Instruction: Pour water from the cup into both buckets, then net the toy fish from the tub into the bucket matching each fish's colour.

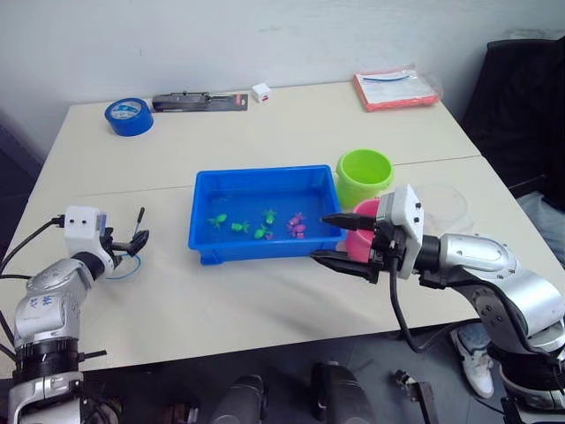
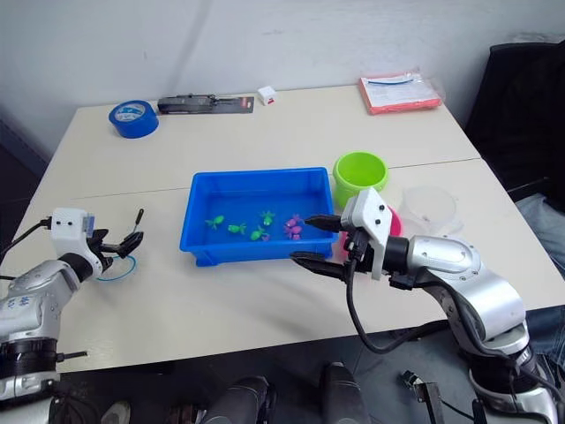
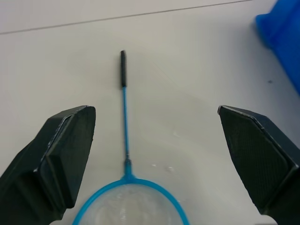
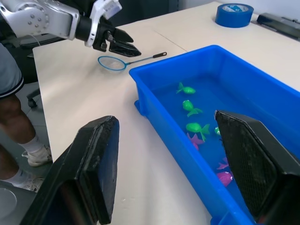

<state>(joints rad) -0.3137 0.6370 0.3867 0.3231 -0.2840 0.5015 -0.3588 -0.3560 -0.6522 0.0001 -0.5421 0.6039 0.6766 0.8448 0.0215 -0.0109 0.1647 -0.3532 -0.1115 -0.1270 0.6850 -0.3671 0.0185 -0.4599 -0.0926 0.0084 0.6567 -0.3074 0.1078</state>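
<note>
The blue tub [image 1: 258, 251] sits mid-table with water and several toy fish, green ones [image 1: 238, 227] and pink ones [image 1: 297, 226]. Behind its right end stands the green bucket [image 1: 364, 175]; the pink bucket [image 1: 360, 244] is partly hidden by my right gripper [image 1: 332, 239], which is open at the tub's right front corner. The clear cup [image 1: 444, 205] stands upright right of the buckets. The net [image 3: 131, 202] lies flat on the table left of the tub, with its handle [image 3: 124, 89] pointing away. My left gripper [image 3: 154, 159] is open just over the hoop.
A blue tape roll [image 1: 129, 116], a black tool [image 1: 199, 102] and a small white cube [image 1: 260, 92] lie along the far edge. A red packet [image 1: 395, 88] is at the far right corner. A black chair [image 1: 521, 97] stands beside the table's right side.
</note>
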